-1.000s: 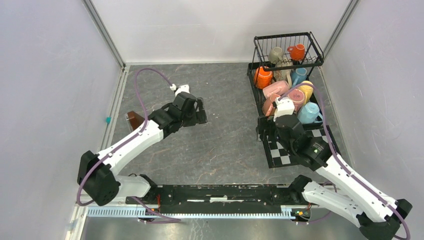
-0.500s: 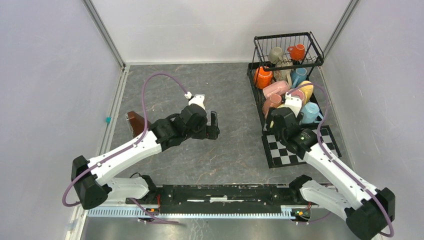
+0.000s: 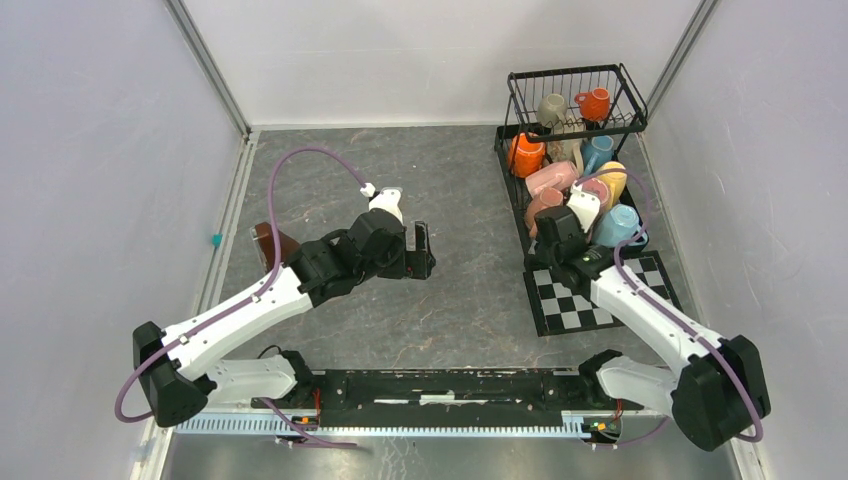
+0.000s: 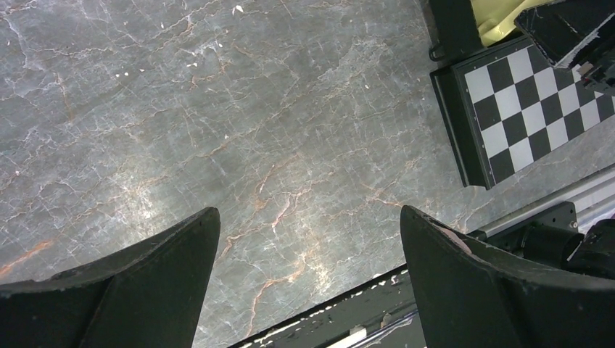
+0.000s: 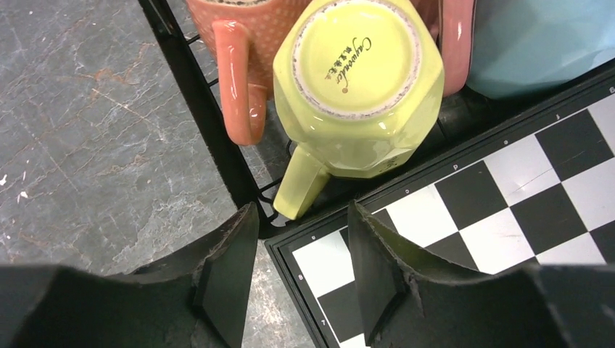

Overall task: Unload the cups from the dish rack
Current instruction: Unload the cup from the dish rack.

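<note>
The black wire dish rack (image 3: 575,72) stands at the far right with several cups in it: orange (image 3: 525,155), pink (image 3: 550,178), light blue (image 3: 615,225) and grey-olive (image 3: 551,108). In the right wrist view a yellow cup (image 5: 359,80) lies bottom towards me, between a pink cup (image 5: 239,72) and a light blue one (image 5: 537,43). My right gripper (image 5: 303,214) is open, its jaws partly narrowed. The yellow cup's handle (image 5: 299,185) points into the gap just ahead of the tips, untouched. My left gripper (image 4: 308,217) hangs wide open and empty over the table's middle (image 3: 425,250).
A black-and-white checkered mat (image 3: 590,290) lies in front of the rack, under my right gripper. A brown wedge-shaped object (image 3: 268,240) sits at the left beside my left arm. Grey walls close in both sides.
My right gripper has moved forward to the rack's front edge and its jaws have narrowed. My left arm has swung right towards the table's middle, still open.
</note>
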Robot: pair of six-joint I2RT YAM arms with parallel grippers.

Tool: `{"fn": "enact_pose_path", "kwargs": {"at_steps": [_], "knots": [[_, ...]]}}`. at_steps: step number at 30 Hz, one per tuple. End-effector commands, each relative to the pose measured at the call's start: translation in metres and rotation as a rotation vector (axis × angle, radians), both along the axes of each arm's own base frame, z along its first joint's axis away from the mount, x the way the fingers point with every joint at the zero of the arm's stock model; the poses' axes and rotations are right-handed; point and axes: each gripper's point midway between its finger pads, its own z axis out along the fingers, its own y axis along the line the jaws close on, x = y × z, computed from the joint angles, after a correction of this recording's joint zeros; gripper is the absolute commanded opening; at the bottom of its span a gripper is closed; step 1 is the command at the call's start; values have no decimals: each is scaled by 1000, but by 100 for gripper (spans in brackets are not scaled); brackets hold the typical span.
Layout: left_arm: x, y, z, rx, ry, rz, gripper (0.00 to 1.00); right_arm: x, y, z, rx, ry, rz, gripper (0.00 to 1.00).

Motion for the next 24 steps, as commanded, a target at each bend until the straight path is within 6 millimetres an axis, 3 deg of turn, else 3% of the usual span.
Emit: {"fn": "enact_pose_path", "kwargs": {"at_steps": [1, 14, 24], "knots": [[-2, 1, 11, -21, -24, -5, 100, 15, -3, 10, 42, -59, -105, 54], [-2, 2, 18, -30, -35, -5, 100, 31, -12, 1, -9, -61, -213, 43], [-3, 1, 13, -26, -21, 0, 100, 29, -12, -16, -31, -27, -197, 38]]}}
